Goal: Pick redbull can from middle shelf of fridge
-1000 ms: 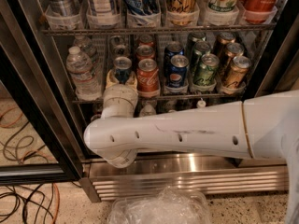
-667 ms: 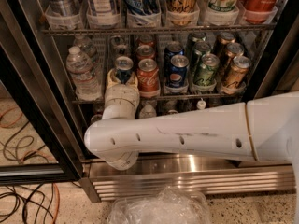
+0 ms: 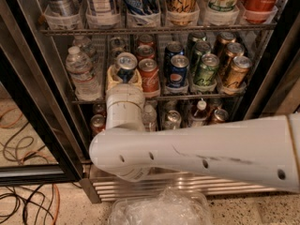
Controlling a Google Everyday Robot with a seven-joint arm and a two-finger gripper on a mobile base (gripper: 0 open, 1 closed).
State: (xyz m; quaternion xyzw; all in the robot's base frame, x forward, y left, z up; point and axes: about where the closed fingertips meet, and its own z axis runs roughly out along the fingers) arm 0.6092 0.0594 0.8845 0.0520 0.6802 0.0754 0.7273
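The redbull can (image 3: 125, 65), slim, blue and silver with a silver top, is held just above the front of the middle shelf (image 3: 197, 96), left of a red Coke can (image 3: 149, 75). My gripper (image 3: 124, 77) reaches into the fridge (image 3: 33, 97) from below. Its cream fingers (image 3: 111, 78) hug the can on both sides and are shut on it. The lower half of the can is hidden by the fingers and the white wrist (image 3: 124, 108). My white arm (image 3: 201, 149) crosses the lower part of the view.
Water bottles (image 3: 80, 71) stand left of the gripper. Pepsi (image 3: 178, 70), green (image 3: 205, 69) and bronze cans (image 3: 235, 70) stand to the right. A rack of tall cans (image 3: 140, 3) hangs above, small bottles (image 3: 199, 110) below. Cables (image 3: 23, 196) and a plastic bag (image 3: 161, 210) lie on the floor.
The redbull can and the gripper around it have shifted slightly up and to the right against the Coke can. The other drinks have not moved.
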